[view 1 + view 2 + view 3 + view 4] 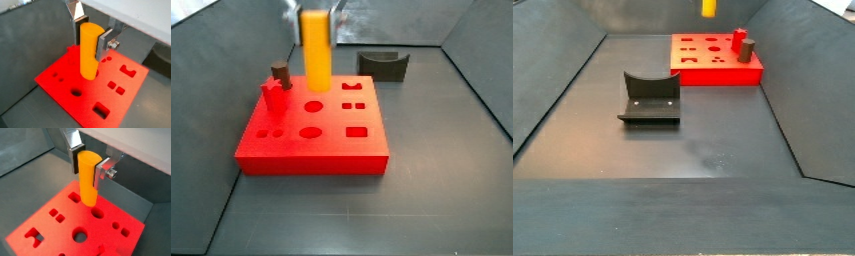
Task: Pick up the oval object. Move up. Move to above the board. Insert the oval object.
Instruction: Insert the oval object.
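My gripper [90,40] is shut on the oval object [89,52], a tall yellow-orange smooth peg held upright between the silver fingers [104,44]; both wrist views show this grip [89,167]. The board [67,72], a flat red-orange block with shaped holes, lies below the peg [88,183]. In a side view the peg [315,48] hangs over the back part of the board [311,160] with its lower end above the top face. In a side view only the peg's lower end [708,8] shows, well above the board [714,72]; the gripper is out of that frame.
A short dark brown peg [279,75] and a red star-shaped peg [271,100] stand in the board's edge holes; both also show from the side [742,35] [744,50]. The dark fixture [649,100] stands on the grey floor apart from the board [382,65]. Sloped grey walls surround the floor.
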You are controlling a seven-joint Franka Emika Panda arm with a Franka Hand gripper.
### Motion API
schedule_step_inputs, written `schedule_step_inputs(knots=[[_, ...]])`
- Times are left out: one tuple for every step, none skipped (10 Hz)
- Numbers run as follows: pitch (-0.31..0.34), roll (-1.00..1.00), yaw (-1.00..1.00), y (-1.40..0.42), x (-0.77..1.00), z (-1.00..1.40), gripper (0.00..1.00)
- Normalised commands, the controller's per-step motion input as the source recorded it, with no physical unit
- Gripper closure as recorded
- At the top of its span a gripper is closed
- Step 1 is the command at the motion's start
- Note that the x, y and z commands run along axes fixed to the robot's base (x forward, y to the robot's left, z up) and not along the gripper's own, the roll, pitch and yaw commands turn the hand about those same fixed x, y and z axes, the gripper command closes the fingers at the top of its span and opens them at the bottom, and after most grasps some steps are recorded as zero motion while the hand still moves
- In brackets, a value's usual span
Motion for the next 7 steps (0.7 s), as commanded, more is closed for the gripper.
schedule_step_inputs(knots=[[-0.084, 0.10, 0.00, -0.17, -0.28, -0.77, 1.00], [0.000, 0.30, 0.01, -0.36, 0.00, -0.73, 1.00], [0.000, 0.49, 0.03, -0.42, -0.06, -0.43, 1.00], [0.000, 0.45, 0.02, -0.27, -0.03, -0.48, 1.00], [-0.013, 0.20, 0.00, 0.00, 0.00, -0.34, 1.00], [-0.084, 0.00, 0.00, 0.00, -0.03, -0.30, 1.00], [-0.124, -0.07, -0.02, 0.00, 0.00, -0.24, 1.00]])
